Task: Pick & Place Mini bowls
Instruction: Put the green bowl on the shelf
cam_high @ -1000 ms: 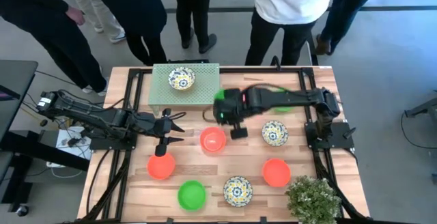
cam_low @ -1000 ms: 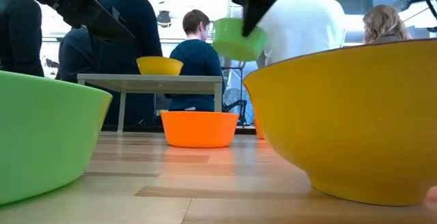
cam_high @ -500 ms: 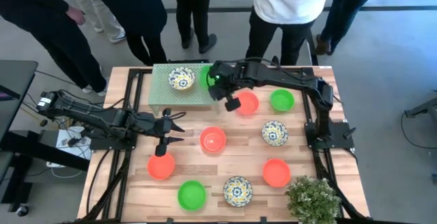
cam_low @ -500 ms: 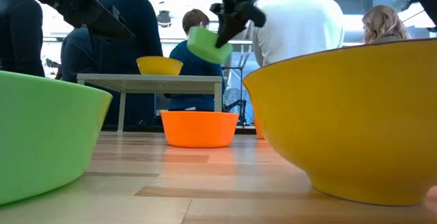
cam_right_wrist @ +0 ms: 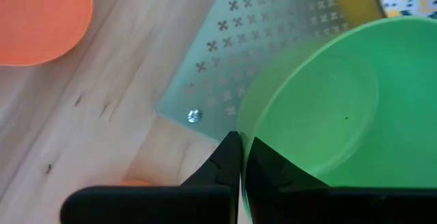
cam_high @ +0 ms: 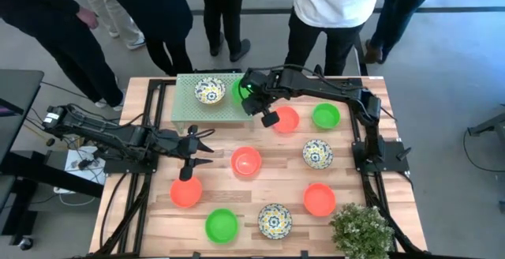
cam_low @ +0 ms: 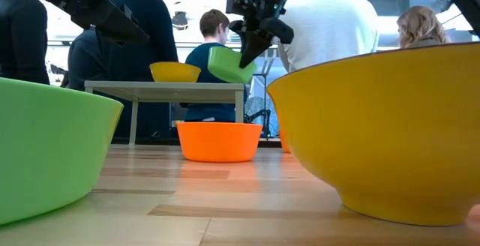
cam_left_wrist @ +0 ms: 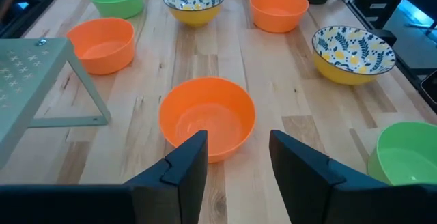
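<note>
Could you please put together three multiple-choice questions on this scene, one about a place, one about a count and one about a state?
1. Where is the green bowl held by the right tool?
A. over the perforated green stand
B. beside the plant
C. off the table

2. How many plain orange bowls rest on the table in the high view?
A. two
B. four
C. six

3. What is the left tool doing?
A. gripping an orange bowl
B. open, holding nothing
C. shut on a patterned bowl

Answers:
1 A, the high and right wrist views show the bowl above the stand's corner.
2 B, four orange ones lie on the wood.
3 B, its fingers stand apart with an orange bowl lying untouched beyond them.
</note>
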Controlling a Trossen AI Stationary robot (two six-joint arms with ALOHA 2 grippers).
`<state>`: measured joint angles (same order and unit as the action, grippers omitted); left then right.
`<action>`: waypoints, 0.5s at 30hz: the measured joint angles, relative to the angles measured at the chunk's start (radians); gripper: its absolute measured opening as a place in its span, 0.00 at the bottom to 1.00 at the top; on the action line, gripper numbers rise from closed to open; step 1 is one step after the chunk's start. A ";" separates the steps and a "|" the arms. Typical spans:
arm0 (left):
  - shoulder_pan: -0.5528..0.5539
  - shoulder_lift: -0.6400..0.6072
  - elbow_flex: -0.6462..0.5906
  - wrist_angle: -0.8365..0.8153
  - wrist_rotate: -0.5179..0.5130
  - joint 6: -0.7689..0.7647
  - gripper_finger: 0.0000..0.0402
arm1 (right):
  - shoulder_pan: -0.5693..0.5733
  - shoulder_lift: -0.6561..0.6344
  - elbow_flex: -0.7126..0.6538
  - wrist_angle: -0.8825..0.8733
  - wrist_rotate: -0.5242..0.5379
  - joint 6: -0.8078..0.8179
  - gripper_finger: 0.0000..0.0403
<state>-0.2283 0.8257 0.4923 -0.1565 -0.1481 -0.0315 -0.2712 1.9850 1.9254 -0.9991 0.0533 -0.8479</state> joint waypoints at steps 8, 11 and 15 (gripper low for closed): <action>0.000 0.000 0.000 0.001 0.000 0.000 0.40 | -0.006 0.000 -0.001 -0.002 -0.057 0.004 0.01; 0.000 0.000 0.000 0.001 0.000 0.000 0.40 | -0.004 0.000 -0.001 0.005 -0.059 -0.004 0.01; 0.000 0.000 0.000 0.003 0.000 0.000 0.40 | -0.005 0.000 -0.001 0.009 -0.060 0.003 0.01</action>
<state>-0.2283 0.8257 0.4923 -0.1531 -0.1482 -0.0315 -0.2764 1.9854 1.9247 -0.9897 -0.0063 -0.8452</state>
